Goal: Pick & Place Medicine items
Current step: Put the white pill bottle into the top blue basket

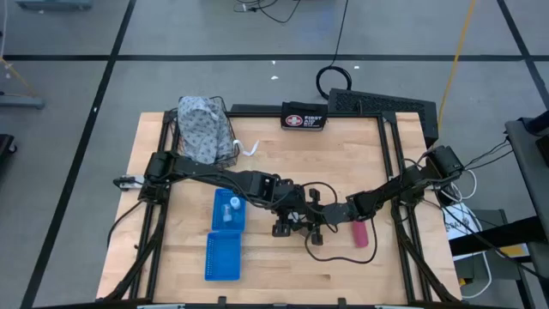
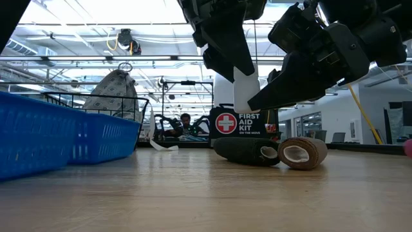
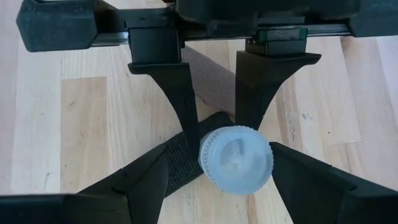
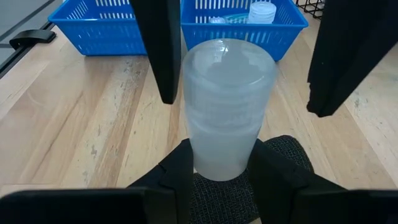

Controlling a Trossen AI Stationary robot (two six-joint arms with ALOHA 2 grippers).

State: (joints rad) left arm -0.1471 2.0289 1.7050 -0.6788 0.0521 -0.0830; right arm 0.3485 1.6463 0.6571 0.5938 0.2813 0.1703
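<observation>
A small white bottle stands upright in the air, cap up, above the black oblong and brown oblong, which lie side by side on the table. My right gripper is shut on the bottle. My left gripper points down from above, open. Its fingers stand either side of the cap, one clearly apart from it. The pink tube lies on the table right of both grippers. Another white bottle sits in a blue basket. My right gripper pinches the white bottle's lower part between its two fingers. It comes slanting down from the table's right. The bottle is lifted clear of the table and stands upright above the fingers, cap on top.
A second blue basket lies nearer the near edge. A wire basket with a patterned cloth bag stands at the far left. The black first-aid pouch stands at the far edge. A cable hangs in a loop from my right arm, above the table.
</observation>
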